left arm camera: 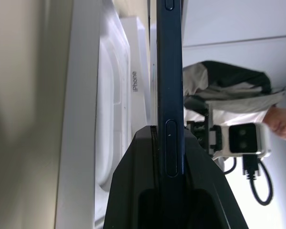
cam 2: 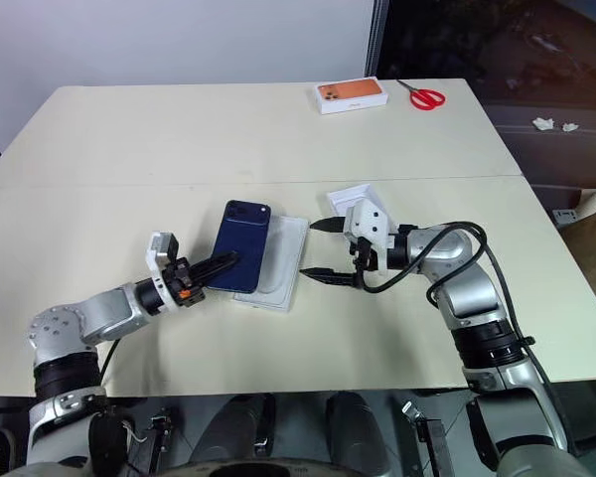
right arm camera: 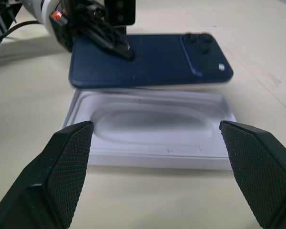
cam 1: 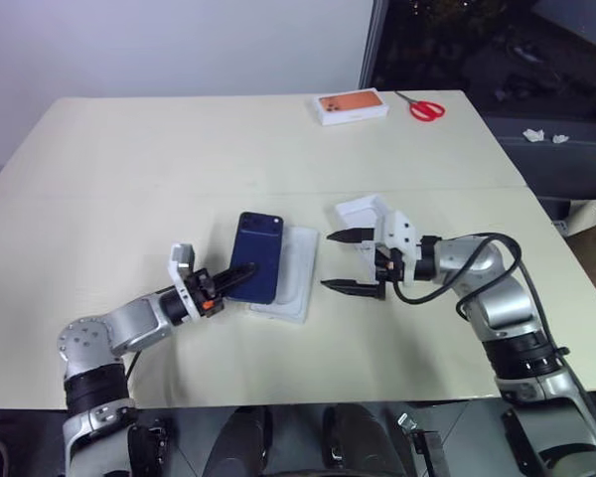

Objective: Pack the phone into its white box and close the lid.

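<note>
The left end effector (cam 1: 240, 275) pinches the slim, glossy navy phone (cam 1: 257, 256) by its edge, tilted above the white insert with an oval recess (cam 1: 290, 277) on the matte beige counter (cam 1: 179, 159). The right end effector (cam 1: 346, 261) hangs wide open and empty just beside it, its black fingers (right arm camera: 69, 167) cross-hatched.

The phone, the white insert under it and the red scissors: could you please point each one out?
phone (cam 1: 257, 256), left eye view, middle of its dark blue back.
white insert (right arm camera: 152, 125), right wrist view, inside its oval recess.
red scissors (cam 1: 428, 108), left eye view, on the red handles.
</note>
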Motion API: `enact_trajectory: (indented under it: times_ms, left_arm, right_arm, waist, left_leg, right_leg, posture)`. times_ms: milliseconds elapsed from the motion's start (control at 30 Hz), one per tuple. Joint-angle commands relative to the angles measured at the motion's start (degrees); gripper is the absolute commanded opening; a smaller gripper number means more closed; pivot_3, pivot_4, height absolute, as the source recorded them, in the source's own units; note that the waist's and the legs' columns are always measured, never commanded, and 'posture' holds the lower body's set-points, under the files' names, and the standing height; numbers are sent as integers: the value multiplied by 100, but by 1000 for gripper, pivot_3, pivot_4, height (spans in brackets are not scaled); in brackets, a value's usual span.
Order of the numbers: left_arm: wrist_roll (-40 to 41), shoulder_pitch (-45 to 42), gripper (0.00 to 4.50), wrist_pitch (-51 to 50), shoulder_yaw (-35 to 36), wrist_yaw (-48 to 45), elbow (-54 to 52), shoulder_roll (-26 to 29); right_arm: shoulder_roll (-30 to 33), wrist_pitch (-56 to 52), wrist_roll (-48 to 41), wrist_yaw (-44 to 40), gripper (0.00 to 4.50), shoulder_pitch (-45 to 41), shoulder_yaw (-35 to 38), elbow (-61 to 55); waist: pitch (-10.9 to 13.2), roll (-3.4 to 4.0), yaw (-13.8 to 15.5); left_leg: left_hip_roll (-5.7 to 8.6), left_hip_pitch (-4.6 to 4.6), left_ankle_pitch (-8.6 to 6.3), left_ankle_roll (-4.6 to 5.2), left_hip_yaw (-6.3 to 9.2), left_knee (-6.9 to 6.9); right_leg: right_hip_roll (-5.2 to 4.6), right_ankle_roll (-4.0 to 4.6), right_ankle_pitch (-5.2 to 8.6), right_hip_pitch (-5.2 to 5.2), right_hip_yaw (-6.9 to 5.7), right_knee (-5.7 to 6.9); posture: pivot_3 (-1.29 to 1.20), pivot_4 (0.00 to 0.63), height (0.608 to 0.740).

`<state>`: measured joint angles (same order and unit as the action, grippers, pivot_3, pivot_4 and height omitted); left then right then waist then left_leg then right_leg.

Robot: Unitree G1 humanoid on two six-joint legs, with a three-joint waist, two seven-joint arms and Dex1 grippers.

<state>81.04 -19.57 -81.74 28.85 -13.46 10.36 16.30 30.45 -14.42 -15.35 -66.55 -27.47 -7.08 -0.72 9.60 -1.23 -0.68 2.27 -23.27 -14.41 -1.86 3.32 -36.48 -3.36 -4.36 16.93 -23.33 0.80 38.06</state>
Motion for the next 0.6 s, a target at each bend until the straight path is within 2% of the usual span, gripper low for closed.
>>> enact_trajectory:
  times_ms: [33,267,533,567,600]
  left_arm:
    - [2,-155,0,110,-228,-57,-153,-32]
    - [-248,-277,0,206,-617,-156,-7,-69]
    - [-392,-452,0,247,-727,-289,293,-151]
    - [-399,-458,992,253,-729,-292,304,-160]
    - [-406,-463,1413,260,-730,-288,312,-171]
  right_arm:
    - [-30,101,-27,109,4434,-50,-5,-79]
    - [-34,187,59,241,4434,-46,-80,-38]
    - [-5,257,116,307,4434,-67,-124,18]
    - [-8,259,117,310,4500,-69,-125,20]
    - [-21,264,125,323,4500,-84,-130,27]
  waist:
    - [0,0,2]
    - [0,0,4]
    - [0,0,6]
    - [0,0,6]
    - [0,0,6]
  left_leg:
    - [0,-1,0,0,0,-4]
    - [0,-3,-1,1,0,-15]
    - [1,-4,-4,7,0,-34]
    - [1,-5,-6,9,0,-39]
    - [1,-7,-6,11,0,-43]
  right_leg:
    - [0,0,0,1,0,0]
    - [1,0,0,5,-1,1]
    - [1,0,0,14,-4,2]
    - [1,0,0,16,-4,3]
    - [1,0,0,16,-4,2]
  posture:
    - [0,150,740]
    - [0,150,740]
    - [0,150,740]
    - [0,150,740]
    - [0,150,740]
